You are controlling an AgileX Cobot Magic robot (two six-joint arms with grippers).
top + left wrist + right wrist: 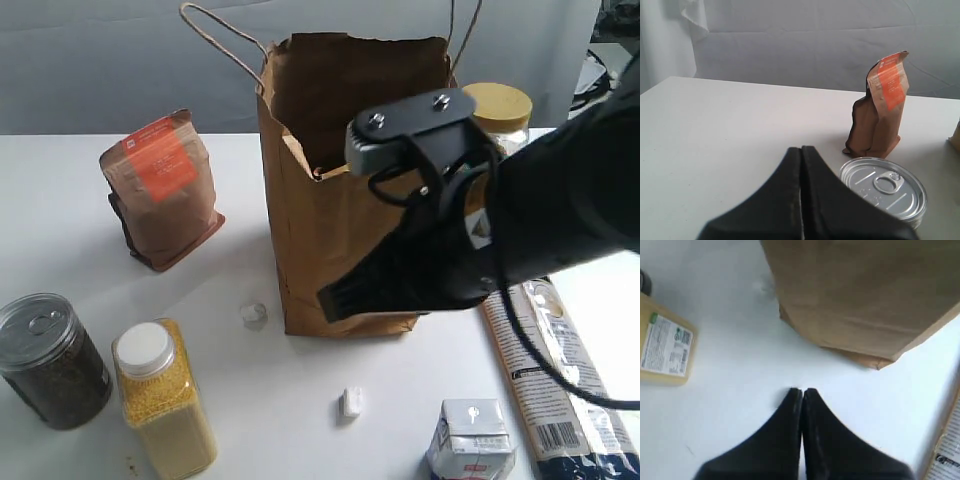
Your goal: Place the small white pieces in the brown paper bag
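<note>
The brown paper bag (330, 200) stands upright and open-topped at the middle of the table; its lower part fills the upper right of the right wrist view (865, 295). A translucent white piece (254, 315) lies by the bag's front left corner and shows faintly in the right wrist view (762, 286). A white cube-like piece (350, 402) lies nearer the front. A third piece is out of view. My right gripper (332, 298) (802, 391) hangs in front of the bag, well above the table, shut with nothing showing between its fingers. My left gripper (801, 149) is shut and empty, beside the can.
A brown pouch with an orange label (165, 185) stands at the left. A dark can with a pull-tab lid (50, 360) (885, 187) and a yellow grain bottle (165, 400) (665, 347) stand front left. A white carton (470, 440), a long packet (555, 380) and a yellow-lidded jar (498, 108) are on the right.
</note>
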